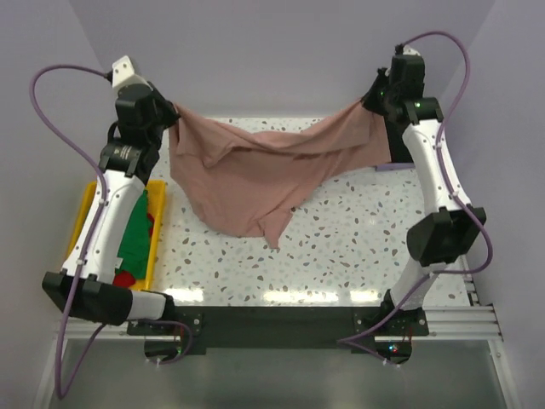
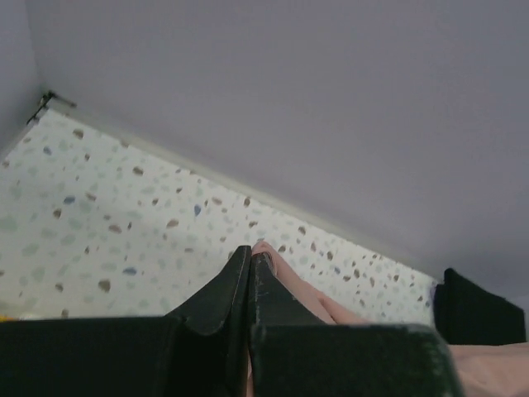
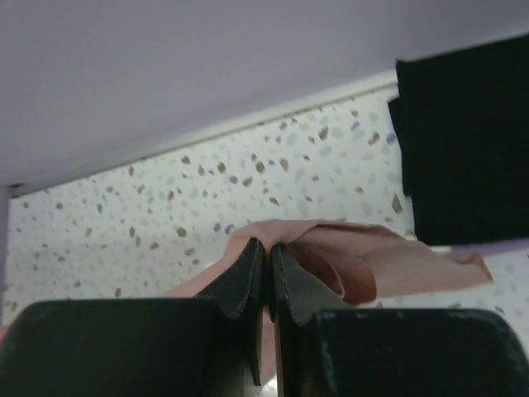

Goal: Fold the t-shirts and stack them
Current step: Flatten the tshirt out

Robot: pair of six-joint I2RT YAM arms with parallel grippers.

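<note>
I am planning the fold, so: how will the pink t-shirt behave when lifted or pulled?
Probably very floppy: the pink t-shirt sags in a deep curve between the left gripper and right gripper. Likely light, since two small pinches carry it. It may bunch when lowered, as creases show across it.

We see a t-shirt of thin, soft, matt pink cloth falling in loose folds, above a table whose speckled stone-look top is smooth and glossy enough to mirror lights along its near edge. The arms have smooth white plastic shells and matt black joints. The left gripper and right gripper have dull black, faintly grainy fingers, the bin is shiny yellow plastic, and the rail is pale, brushed-looking metal.
</note>
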